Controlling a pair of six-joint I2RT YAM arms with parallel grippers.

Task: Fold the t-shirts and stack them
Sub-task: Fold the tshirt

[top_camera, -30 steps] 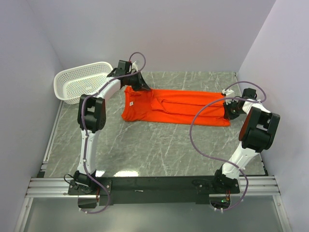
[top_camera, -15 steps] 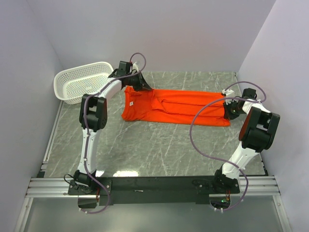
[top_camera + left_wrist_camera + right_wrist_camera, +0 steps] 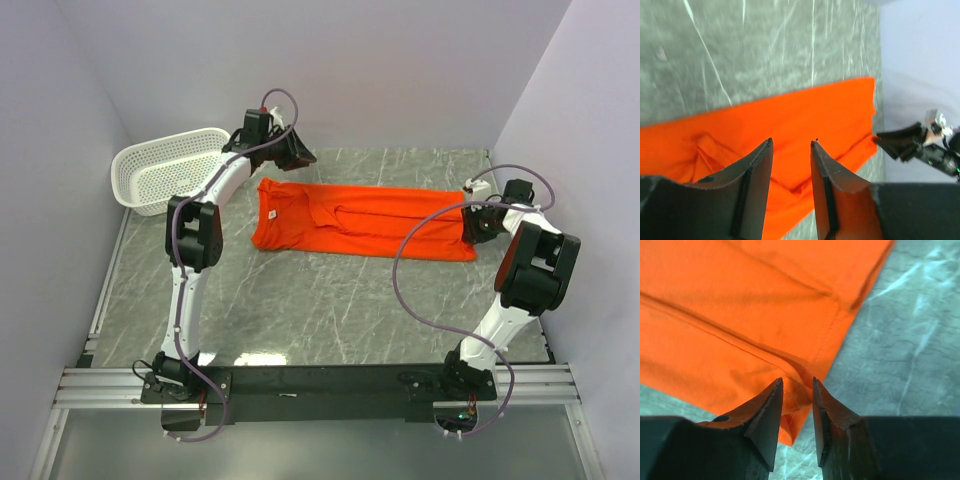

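A white perforated basket point(image 3: 165, 175) was seen at the far left corner of the table point(image 3: 330, 310); just right of it the left gripper point(image 3: 298, 155) was held above the cloth, jaws spread and nothing between them. The orange-red t-shirt point(image 3: 370, 225) was laid flat as a long strip, folded lengthwise, across the far half of the table, from near the basket almost to the right edge. At its right end the right gripper point(image 3: 470, 225) was kept low over the hem corner, jaws parted a little, with no cloth seen pinched.

Trouble was judged possible at both ends. On the left, if only the top layer were gripped for the crosswise fold, the lengthwise fold could be pulled open. On the right, the hem could be dragged or rucked by the low fingertips as they were drawn away, so that the strip would be skewed.

Compared with a second earlier, the left gripper was found lifted off the collar end and shifted toward the far edge; the shirt was left where it lay; the right gripper was hardly moved.
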